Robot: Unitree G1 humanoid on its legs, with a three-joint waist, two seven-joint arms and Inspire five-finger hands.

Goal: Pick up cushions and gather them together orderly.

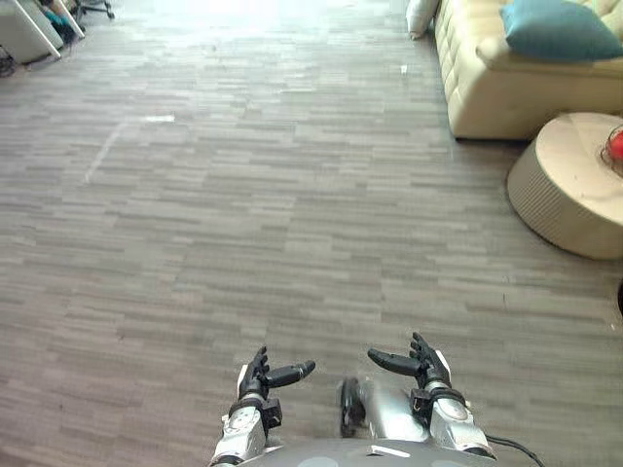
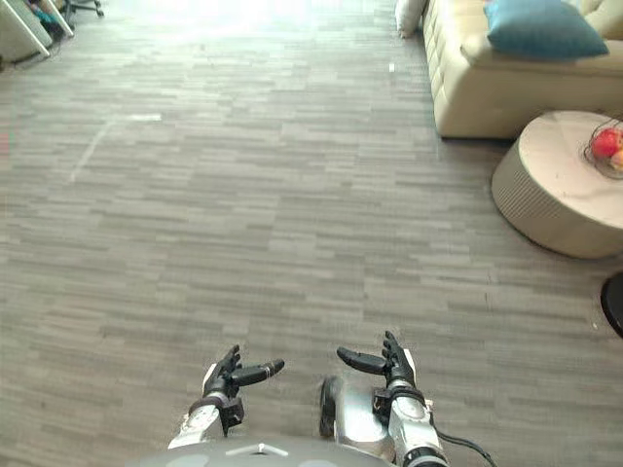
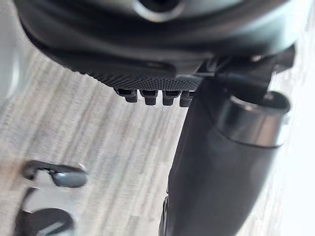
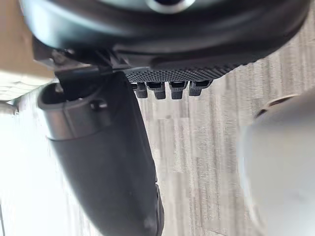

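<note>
A teal cushion [image 1: 557, 29] lies on the cream sofa [image 1: 487, 83] at the far right. A white cushion [image 1: 421, 16] leans against the sofa's far end on the floor. Both of my hands hover low over the wooden floor at the near edge, far from the cushions. My left hand [image 1: 263, 375] is open, thumb pointing inward, holding nothing. My right hand [image 1: 421, 362] is open too, thumb pointing toward the left hand, and empty. In the wrist views the left hand [image 3: 221, 162] and right hand [image 4: 106, 162] show straight fingers above bare floor.
A round beige low table [image 1: 574, 180] stands in front of the sofa, with a bowl of red fruit [image 2: 608, 146] on it. Chair and desk legs [image 1: 39, 24] stand at the far left. Wide wooden floor [image 1: 243, 195] stretches between me and the sofa.
</note>
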